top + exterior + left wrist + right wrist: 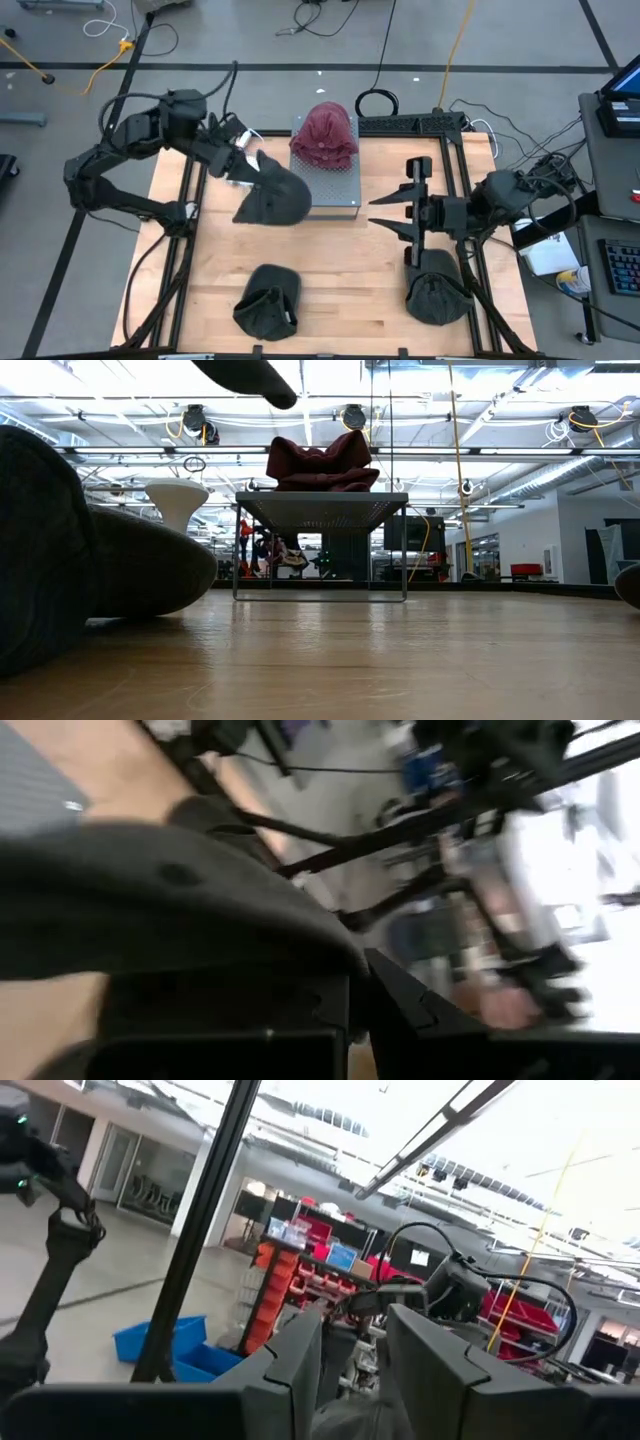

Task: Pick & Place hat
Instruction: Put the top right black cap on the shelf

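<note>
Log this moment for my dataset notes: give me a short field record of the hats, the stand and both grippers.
held hat: dark hat, carried by left gripper beside the stand
stand: grey platform at table's far middle
on stand: maroon hat
other hats: dark hat near front edge; dark hat at front right
right gripper: open, empty, pointing toward table centre
table: wooden top

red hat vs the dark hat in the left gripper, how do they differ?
Colour: the red hat is maroon, the held dark hat is charcoal. Support: the red hat sits on the grey stand; the dark hat hangs from the shut left gripper, beside the stand. Grip: the red hat is untouched, the dark hat is clamped. Both are soft fabric hats.
</note>
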Available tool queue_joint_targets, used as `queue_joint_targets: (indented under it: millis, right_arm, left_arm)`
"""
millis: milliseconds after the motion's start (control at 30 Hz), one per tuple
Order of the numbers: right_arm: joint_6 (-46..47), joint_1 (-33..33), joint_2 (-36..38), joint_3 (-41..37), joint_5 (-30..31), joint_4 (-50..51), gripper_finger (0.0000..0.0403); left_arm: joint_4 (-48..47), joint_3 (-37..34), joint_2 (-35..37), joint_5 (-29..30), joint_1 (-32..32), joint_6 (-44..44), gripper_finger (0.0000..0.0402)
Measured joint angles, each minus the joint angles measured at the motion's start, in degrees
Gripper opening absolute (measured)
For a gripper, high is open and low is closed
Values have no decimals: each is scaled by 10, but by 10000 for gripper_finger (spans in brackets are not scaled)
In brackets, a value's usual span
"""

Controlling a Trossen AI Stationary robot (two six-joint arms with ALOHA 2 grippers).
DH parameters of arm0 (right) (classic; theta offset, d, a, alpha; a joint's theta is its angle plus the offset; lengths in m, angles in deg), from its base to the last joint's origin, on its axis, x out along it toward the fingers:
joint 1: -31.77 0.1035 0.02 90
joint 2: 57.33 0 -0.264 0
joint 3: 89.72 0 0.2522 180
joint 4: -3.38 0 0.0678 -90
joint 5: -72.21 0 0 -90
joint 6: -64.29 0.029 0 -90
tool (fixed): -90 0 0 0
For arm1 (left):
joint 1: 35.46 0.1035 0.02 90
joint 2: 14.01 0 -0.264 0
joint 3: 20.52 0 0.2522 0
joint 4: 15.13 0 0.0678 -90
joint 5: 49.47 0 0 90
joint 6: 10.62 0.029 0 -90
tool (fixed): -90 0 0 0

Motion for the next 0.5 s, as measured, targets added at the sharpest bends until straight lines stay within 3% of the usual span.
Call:
queue_joint_targets:
  millis: [167,500]
  right_arm:
    - [-12,0,3,0,0,-27,110]
    - [-129,0,23,0,0,-28,110]
  left_arm:
    - [-91,76,-56,66,-43,56,14]
    - [-146,152,-144,121,-105,84,14]
